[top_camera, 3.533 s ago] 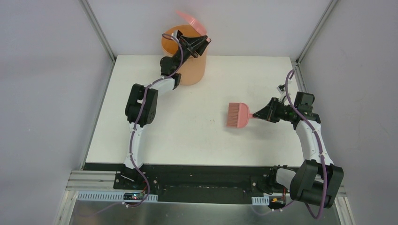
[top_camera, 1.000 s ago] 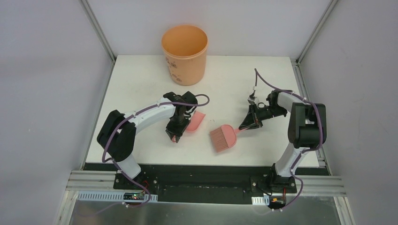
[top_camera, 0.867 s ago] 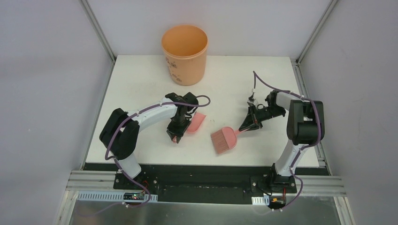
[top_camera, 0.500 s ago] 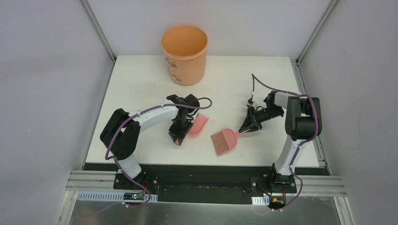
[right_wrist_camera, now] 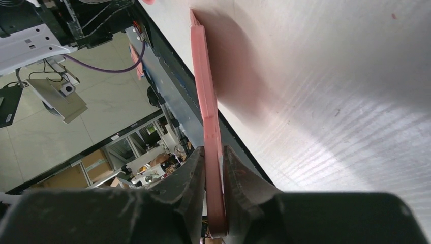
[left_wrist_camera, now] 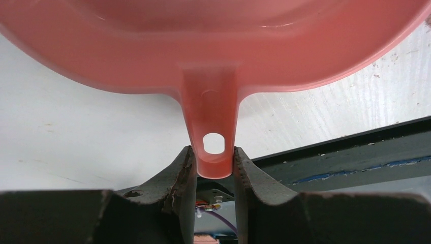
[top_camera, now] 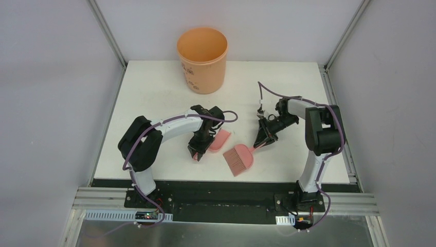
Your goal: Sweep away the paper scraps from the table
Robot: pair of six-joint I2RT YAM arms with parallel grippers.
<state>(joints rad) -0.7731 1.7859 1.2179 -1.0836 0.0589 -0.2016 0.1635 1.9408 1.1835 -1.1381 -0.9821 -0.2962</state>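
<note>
No paper scraps show on the white table [top_camera: 154, 98] in any view. My left gripper [top_camera: 197, 152] is shut on the handle of the pink dustpan [top_camera: 220, 140], whose pan lies low over the table near the front middle. In the left wrist view the dustpan handle [left_wrist_camera: 213, 137] sits pinched between my fingers [left_wrist_camera: 184, 173]. My right gripper [top_camera: 260, 141] is shut on the handle of the pink hand brush [top_camera: 237, 159], whose bristle head rests on the table just right of the dustpan. The right wrist view shows the brush handle [right_wrist_camera: 209, 117] edge-on between the jaws.
An orange bucket [top_camera: 202, 59] stands upright at the back of the table, left of centre. Grey walls and metal posts frame the table. The black front edge strip [top_camera: 221, 188] runs just below the brush and dustpan.
The left arm brought the dustpan down from over the bucket to the table front. Both tools have since shifted: the dustpan slightly right, the brush left and nearer to it.
</note>
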